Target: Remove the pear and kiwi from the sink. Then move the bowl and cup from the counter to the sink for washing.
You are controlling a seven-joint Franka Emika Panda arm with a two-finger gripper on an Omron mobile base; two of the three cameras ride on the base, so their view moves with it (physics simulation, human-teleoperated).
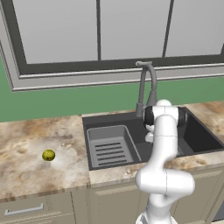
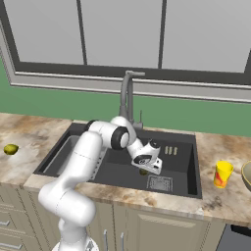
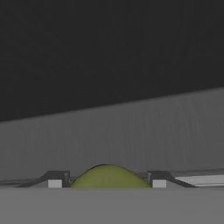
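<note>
In the dark grey sink [image 2: 185, 162], my gripper [image 2: 145, 169] reaches down to the basin floor. The olive-brown kiwi [image 2: 143, 172] lies under it. In the hand view the kiwi [image 3: 107, 177] fills the gap between the two fingertips [image 3: 55, 180], and the gripper [image 3: 107, 182] is shut on it. The bright yellow-green pear [image 1: 48, 155] rests on the marbled counter [image 1: 26, 175] left of the sink [image 1: 109, 117]; the right base view also shows the pear [image 2: 11, 149]. On the counter right of the sink stands the yellow cup [image 2: 223, 174]. The tan bowl [image 2: 247, 175] is cut off by the picture's edge.
The tall grey faucet [image 2: 128, 93] rises behind the basin, close to my arm. A ribbed lighter grey tray insert [image 1: 109, 146] fills the sink's left part. A window and a green wall run behind the counter.
</note>
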